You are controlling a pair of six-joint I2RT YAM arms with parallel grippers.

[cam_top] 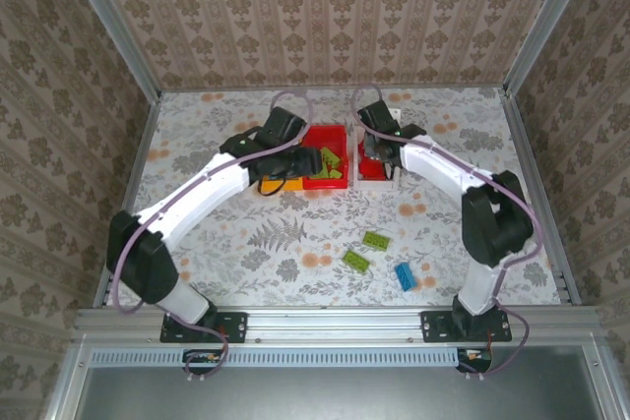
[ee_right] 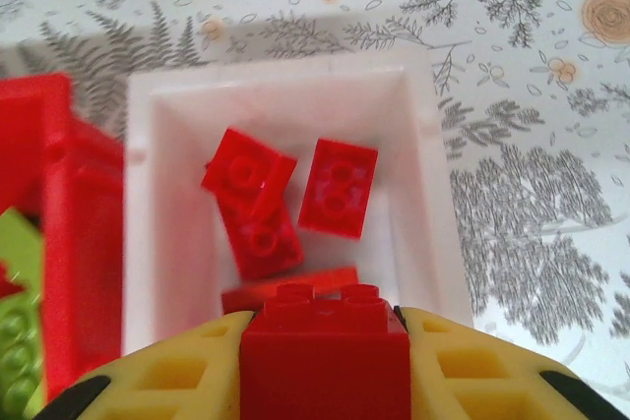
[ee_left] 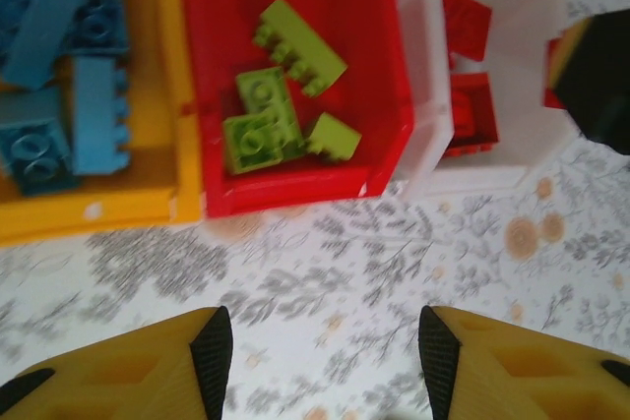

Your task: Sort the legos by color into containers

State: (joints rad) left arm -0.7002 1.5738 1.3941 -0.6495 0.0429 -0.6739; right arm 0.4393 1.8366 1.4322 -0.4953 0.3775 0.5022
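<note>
Plastic, hard and nearly weightless: that is how I judge the red brick (ee_right: 325,373) the right gripper (ee_right: 325,327) is pinching. Both fingers press flat on its smooth side walls and the studs point forward. It hangs directly over the white bin (ee_right: 425,159), where several red bricks (ee_right: 338,187) already lie, so I read this as the moment before letting go. It should drop cleanly, though something this light may bounce off the pieces below.

The left gripper (ee_left: 323,351) is spread with nothing between its fingers, hovering over the left part of the red bin (ee_left: 389,66). That bin holds the green bricks (ee_left: 261,135). The yellow-orange bin (ee_left: 98,209) at its 9 o'clock holds the blue bricks (ee_left: 98,115).

From overhead, three pieces lie loose near 6 o'clock of the bins: two green ones (cam_top: 375,240) (cam_top: 356,261) close together and a blue one (cam_top: 405,275) at 4 o'clock from them. All are stiff and glossy, so a corner pinch would probably squirt them out. I would close across the two long flat sides, squarely and low on the body. The two green pieces leave little room between them, so I would approach each from its outer side.
</note>
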